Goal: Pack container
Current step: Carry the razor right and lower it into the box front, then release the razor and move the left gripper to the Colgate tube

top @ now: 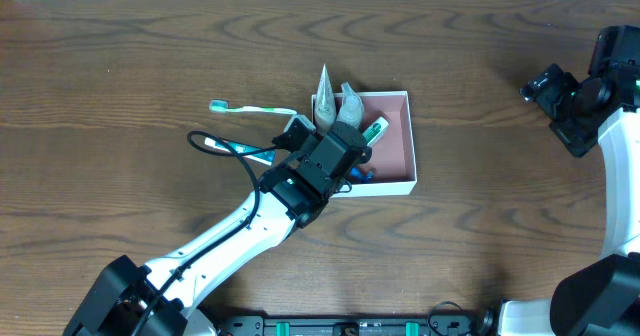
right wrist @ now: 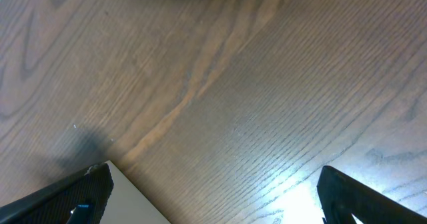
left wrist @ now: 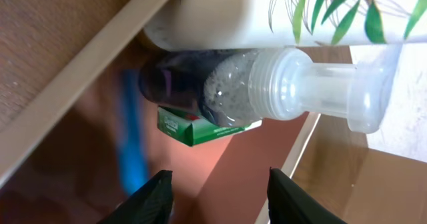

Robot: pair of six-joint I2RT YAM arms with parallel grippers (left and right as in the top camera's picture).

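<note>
Container (top: 410, 141) sits at centre of overhead frame. Left gripper (left wrist: 220, 196) hangs over its lower-left corner, jaws apart, empty. Judged step: withdraw. Lift straight up, clear of bottle (left wrist: 230, 91) and green box (left wrist: 200, 129). Right gripper (right wrist: 213, 197) agape, upper right.

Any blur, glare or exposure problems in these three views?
Overhead: even light and sharp, the container reads clearly. Left wrist: the blue object is smeared soft, the pump bottle is sharp, and the right edge is washed out white. Right wrist: bright glare patch on the table low in frame, top edge soft.
</note>
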